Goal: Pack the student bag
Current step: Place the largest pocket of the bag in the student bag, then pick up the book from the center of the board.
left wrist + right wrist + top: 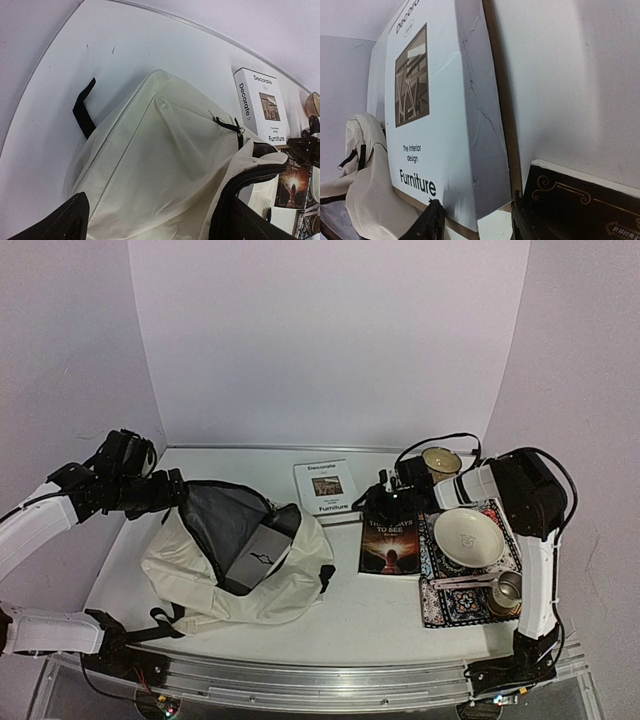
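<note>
Cream bag (292,580) (unzipped) at left pincer (177,490)

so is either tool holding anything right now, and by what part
Not clearly. The left tool sits at the student bag's open rim, grip unclear; the right tool straddles the white book's corner, jaws apart.

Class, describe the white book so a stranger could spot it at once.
Find the cream student bag, open, left of centre. Just right of it lie two books. Pick the white book, farther back, printed "Furniture", not the dark book.
</note>
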Robot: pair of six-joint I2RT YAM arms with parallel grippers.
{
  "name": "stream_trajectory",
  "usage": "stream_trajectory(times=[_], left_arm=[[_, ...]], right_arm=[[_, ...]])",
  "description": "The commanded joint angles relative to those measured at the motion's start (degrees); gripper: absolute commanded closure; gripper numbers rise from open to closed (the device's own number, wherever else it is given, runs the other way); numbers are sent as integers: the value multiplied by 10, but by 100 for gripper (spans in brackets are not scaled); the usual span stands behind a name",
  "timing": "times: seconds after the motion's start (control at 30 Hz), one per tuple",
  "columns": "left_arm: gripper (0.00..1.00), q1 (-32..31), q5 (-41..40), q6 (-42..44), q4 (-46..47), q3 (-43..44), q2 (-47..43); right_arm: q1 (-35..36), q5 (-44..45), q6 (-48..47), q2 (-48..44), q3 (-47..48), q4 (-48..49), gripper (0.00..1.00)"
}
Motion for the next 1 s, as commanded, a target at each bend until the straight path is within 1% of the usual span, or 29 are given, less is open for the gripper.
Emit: stream_trajectory(times=[0.0,0.13,0.23,0.4,0.47,0.63,0.97], left_arm=[[8,4,17,4,6,45,-11],[7,3,41,10,6,63,-19],[4,4,76,20,6,80,-28],[1,3,119,17,7,99,-36],[1,4,120,14,8,100,-33],[1,4,164,2,30,97,-11],[0,4,241,-27,147,73,40]], right_arm=[[-6,-39,35,15,12,49,63],[-10,-49,49,12,5,71,75],[-13,-56,56,4,4,81,83],[-14,-68,66,-11,2,91,99],[-13,-71,70,-19,-1,96,100],[-15,-83,89,-45,-12,115,100],[-20,-72,97,-157,-47,123,100]])
